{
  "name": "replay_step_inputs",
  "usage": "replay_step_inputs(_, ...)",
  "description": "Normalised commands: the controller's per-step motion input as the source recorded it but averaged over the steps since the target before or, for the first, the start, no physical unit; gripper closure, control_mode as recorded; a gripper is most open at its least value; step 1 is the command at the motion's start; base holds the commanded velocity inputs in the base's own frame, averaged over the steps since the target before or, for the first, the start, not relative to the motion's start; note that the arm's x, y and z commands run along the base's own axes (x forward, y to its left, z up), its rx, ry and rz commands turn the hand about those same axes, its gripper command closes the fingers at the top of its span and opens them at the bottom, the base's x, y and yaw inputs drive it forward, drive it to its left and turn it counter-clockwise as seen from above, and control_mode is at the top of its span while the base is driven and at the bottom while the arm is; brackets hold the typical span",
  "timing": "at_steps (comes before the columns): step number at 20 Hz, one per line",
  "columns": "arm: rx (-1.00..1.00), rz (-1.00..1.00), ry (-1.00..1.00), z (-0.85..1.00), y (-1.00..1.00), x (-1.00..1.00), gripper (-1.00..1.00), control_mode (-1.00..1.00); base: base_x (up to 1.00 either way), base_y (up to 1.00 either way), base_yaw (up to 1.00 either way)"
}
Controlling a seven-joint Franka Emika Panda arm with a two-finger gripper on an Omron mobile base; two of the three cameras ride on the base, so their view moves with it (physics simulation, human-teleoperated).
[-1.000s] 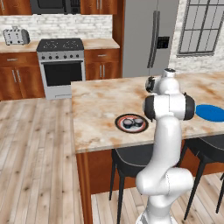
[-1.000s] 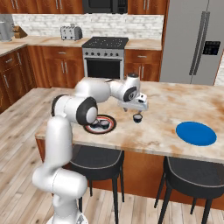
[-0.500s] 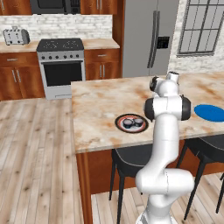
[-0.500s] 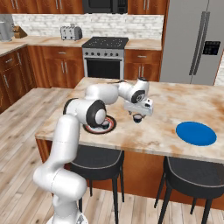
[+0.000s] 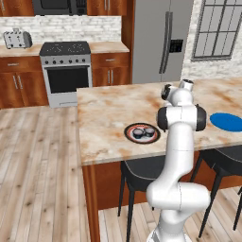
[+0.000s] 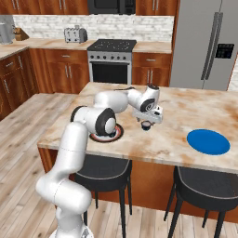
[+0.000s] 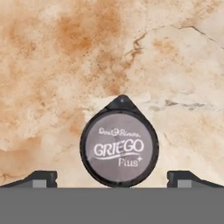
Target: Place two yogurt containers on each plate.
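The gripper (image 7: 112, 178) points down at the marble counter (image 7: 52, 65), its two dark fingertips (image 7: 41, 178) spread wide, one on each side of a yogurt cup (image 7: 119, 146). The cup lies between the tips with a clear gap of counter on both sides, so the jaws are open and touch nothing. On the cup's grey lid white letters read "GRIEGO" with "Plus+" below; a smaller line of script above looks like a brand name, too blurred to read for sure. A dark pull tab sticks out from the lid's rim on the side away from the fingertips.

In the right base view the gripper (image 6: 147, 122) hangs just over that cup (image 6: 147, 125) on the island (image 6: 162, 139). The black plate (image 6: 114, 135) with the red-orange ring lies near the gripper, mostly behind the arm. The blue plate (image 6: 208, 141) lies well apart on the opposite side, bare.

In the left base view the black plate (image 5: 142, 133) carries two cups (image 5: 144, 133) side by side. The blue plate (image 5: 227, 121) shows past the arm.
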Motion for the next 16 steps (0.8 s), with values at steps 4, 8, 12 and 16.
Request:
replay_step_inputs(4, -0.08, 0.00, 0.05, 0.00, -0.04, 0.06, -1.00, -1.00, 0.00, 0.00, 0.00)
replay_step_inputs(8, -0.12, 0.00, 0.06, -0.22, 0.06, 0.00, -1.00, -1.00, 0.00, 0.00, 0.00)
replay_step_inputs(12, 0.02, 0.00, 0.00, -0.12, 0.00, 0.00, -1.00, -1.00, 0.00, 0.00, 0.00)
replay_step_inputs(16, 0.01, 0.00, 0.00, -0.19, 0.00, 0.04, -1.00, -1.00, 0.00, 0.00, 0.00)
